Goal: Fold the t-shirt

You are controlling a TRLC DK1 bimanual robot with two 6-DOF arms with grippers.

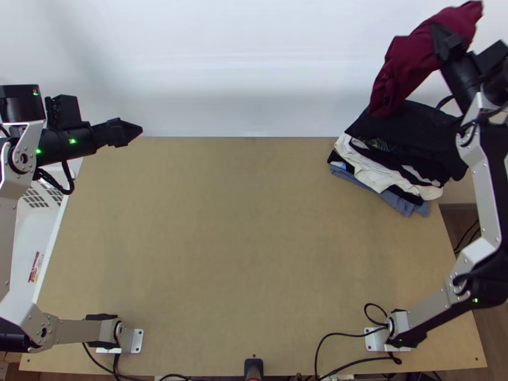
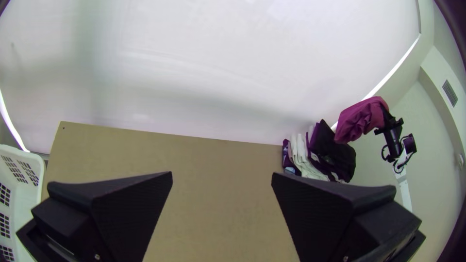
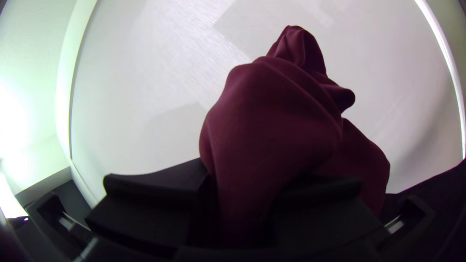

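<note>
The right gripper [image 1: 444, 41] pinches a bunched maroon shirt [image 1: 406, 70] aloft, the left [image 2: 221, 175] gapes wide and empty; folding apparently awaits spreading it on the counter [image 1: 241, 222].

Cloth [image 1: 406, 63] plain maroon. Clothes stack [image 1: 413, 130]: black on top; cream, black, grey-blue below. Table [image 1: 241, 241] tan. Basket [image 2: 30, 199] white.

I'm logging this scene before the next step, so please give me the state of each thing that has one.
Maroon cloth: bunched, held up off the table
Right gripper: shut on the maroon cloth
Left gripper: open, holding nothing
Clothes pile: stacked unevenly, black cloth on top
White basket: beside the table
</note>
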